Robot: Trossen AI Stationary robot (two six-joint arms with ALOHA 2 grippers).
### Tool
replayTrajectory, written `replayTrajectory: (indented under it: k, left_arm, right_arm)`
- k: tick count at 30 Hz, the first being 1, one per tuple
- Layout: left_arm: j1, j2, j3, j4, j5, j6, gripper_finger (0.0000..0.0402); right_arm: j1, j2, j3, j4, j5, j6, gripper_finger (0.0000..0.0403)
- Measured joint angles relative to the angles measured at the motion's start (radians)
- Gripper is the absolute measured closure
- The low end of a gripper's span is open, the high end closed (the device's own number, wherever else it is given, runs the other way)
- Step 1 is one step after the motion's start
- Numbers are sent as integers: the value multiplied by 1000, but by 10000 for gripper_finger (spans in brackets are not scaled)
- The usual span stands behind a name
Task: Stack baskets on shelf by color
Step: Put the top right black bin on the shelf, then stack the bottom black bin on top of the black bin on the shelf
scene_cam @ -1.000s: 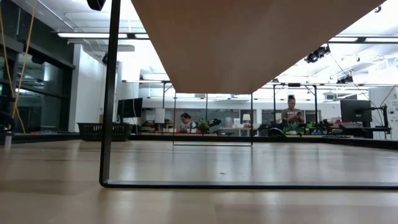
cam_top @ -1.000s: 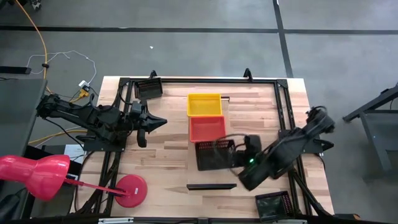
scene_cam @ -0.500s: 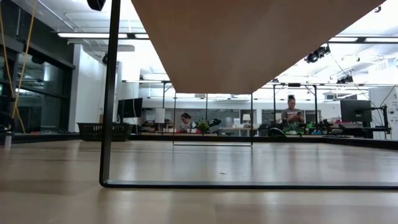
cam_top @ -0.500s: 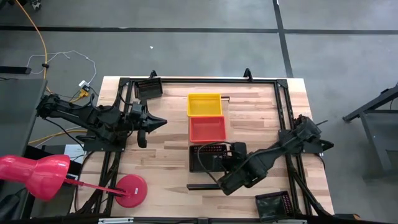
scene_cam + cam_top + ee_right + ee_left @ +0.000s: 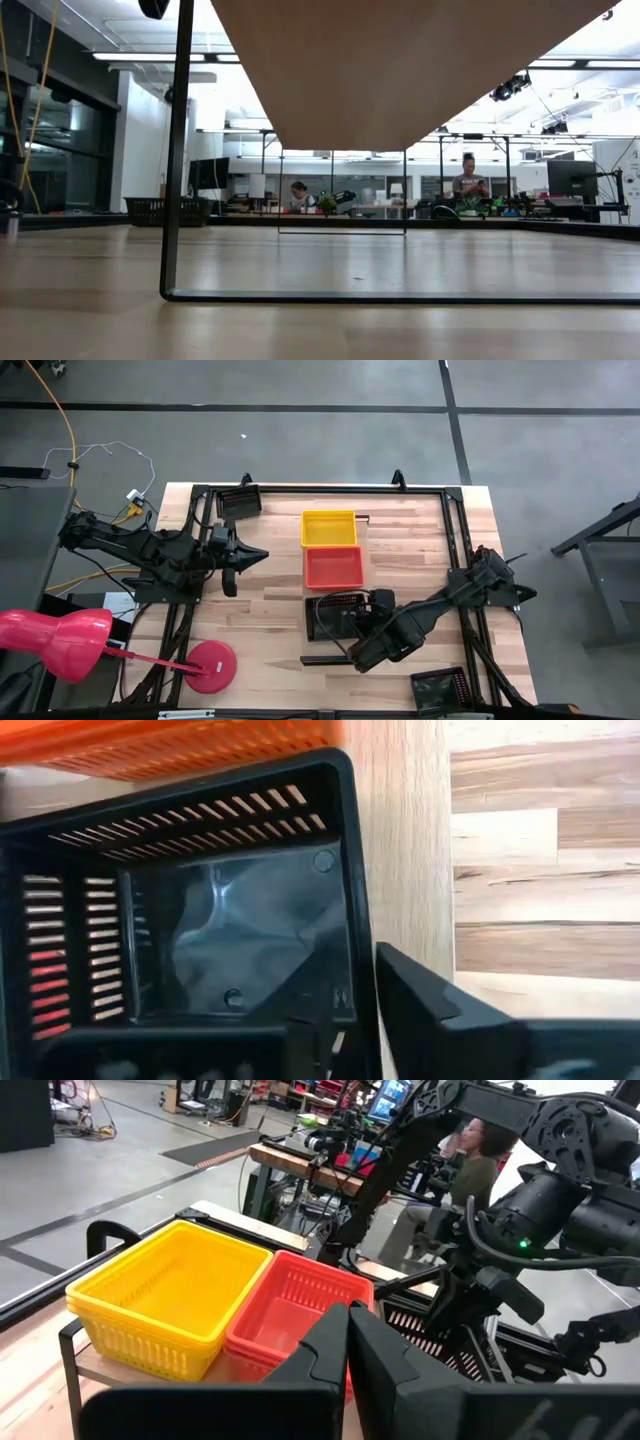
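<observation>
Baskets sit in a row down the shelf (image 5: 367, 585) — yellow basket (image 5: 329, 528) at the far end, red-orange basket (image 5: 334, 567) touching it, then a black basket (image 5: 333, 616) just beside that. The right gripper (image 5: 345, 1010) is at the black basket's right wall, its fingers (image 5: 440, 1005) slightly parted astride that wall. The left gripper (image 5: 348, 1342) hangs closed and empty off to the left side — two more black baskets (image 5: 240, 501) lie well apart at the table corners (image 5: 439, 690).
</observation>
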Motion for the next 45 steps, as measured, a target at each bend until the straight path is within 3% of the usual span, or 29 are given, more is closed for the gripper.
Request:
replayTrajectory:
  k: [10,15,21,25,29,33,37,41,45]
  left_arm:
    - [0,0,0,0,-1,0,401]
    - [0,0,0,-1,-1,0,401]
    - [0,0,0,-8,-1,0,401]
    - [0,0,0,-15,-1,0,401]
    - [0,0,0,-21,-1,10,401]
    - [0,0,0,-22,-1,18,401]
    - [0,0,0,-21,-1,18,401]
    - [0,0,0,-21,-1,18,401]
    - [0,0,0,-21,-1,36,401]
  right_arm:
    - [0,-82,-1,-113,-76,-130,230]
    - [0,-205,-1,-112,-133,-372,215]
    - [10,-335,-1,-97,-154,-490,214]
    - [20,-348,-11,-109,-279,-584,214]
    - [41,-348,-135,-73,-510,-656,214]
    - [97,-346,-335,76,-728,-625,214]
    - [194,-346,-521,350,-878,-504,214]
    - [284,-346,-665,548,-910,-287,214]
    - [348,-346,-760,608,-907,-102,214]
